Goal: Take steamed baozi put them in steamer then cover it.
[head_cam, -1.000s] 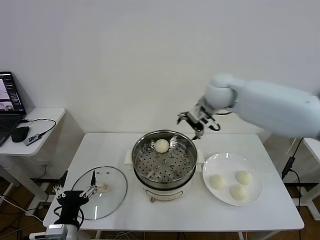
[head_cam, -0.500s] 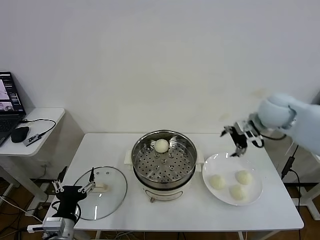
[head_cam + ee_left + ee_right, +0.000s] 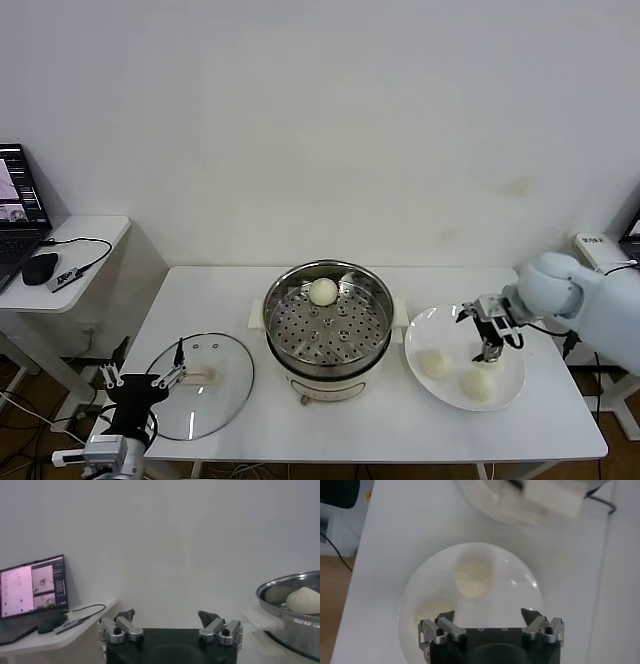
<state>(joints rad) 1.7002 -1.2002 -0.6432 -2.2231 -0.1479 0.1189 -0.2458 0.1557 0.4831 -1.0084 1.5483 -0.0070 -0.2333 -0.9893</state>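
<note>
At far left, your left gripper (image 3: 143,383) is parked with jaws wide, empty, raised much higher than the cover (image 3: 199,385), which lies flat on the table (image 3: 400,420). At centre, the steamer (image 3: 329,322) holds one baozi (image 3: 323,291) on its perforated tray. At right, your right gripper (image 3: 489,335) hangs over the plate (image 3: 445,322), jaws spread, directly above a bun that it hides from the head view (two buns (image 3: 434,363) show there). Expect soft, light, easily dented dough; grip each bun across its middle with minimal squeeze.
</note>
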